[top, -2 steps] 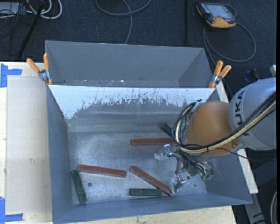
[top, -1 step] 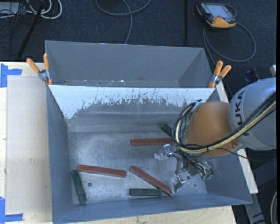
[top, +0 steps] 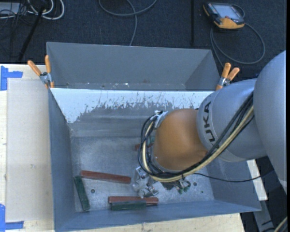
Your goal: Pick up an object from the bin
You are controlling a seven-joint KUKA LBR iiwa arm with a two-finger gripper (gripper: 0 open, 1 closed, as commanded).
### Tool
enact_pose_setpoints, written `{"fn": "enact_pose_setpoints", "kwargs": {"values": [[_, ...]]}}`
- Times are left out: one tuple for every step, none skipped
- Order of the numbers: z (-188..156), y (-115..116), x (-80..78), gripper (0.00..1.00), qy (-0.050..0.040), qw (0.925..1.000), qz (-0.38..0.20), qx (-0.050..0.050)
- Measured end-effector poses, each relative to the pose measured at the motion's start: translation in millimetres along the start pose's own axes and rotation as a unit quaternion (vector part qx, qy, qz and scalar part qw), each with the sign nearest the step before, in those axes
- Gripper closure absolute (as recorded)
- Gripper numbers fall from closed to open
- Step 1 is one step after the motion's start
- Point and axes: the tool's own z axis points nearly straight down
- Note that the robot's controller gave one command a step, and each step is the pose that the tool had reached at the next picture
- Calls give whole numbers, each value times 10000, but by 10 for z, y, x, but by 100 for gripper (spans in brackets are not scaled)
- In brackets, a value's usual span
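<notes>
My gripper [top: 144, 187] is low over the bin floor near the front, below the orange wrist cover. Right under it lie a short reddish-brown bar [top: 130, 199] and a dark green bar [top: 128, 206], side by side and parallel to the front wall. A longer reddish-brown bar [top: 105, 177] lies just left of the gripper, pointing toward it. A small green thing [top: 184, 189] peeks out to the gripper's right, mostly hidden by the wrist.
A dark green bar [top: 81, 193] lies at the front left, close to the left wall. A small reddish bit [top: 137, 148] sits mid-floor by the cables. The arm covers the bin's right half.
</notes>
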Motion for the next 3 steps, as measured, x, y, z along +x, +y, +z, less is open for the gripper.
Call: {"fn": "enact_pose_setpoints", "kwargs": {"values": [[0, -2, 1, 100, 1, 10000, 0, 1], [139, -18, -175, 0, -283, 9948, -980, 68], [141, -29, -168, 0, -272, 9948, -980, 77]]}}
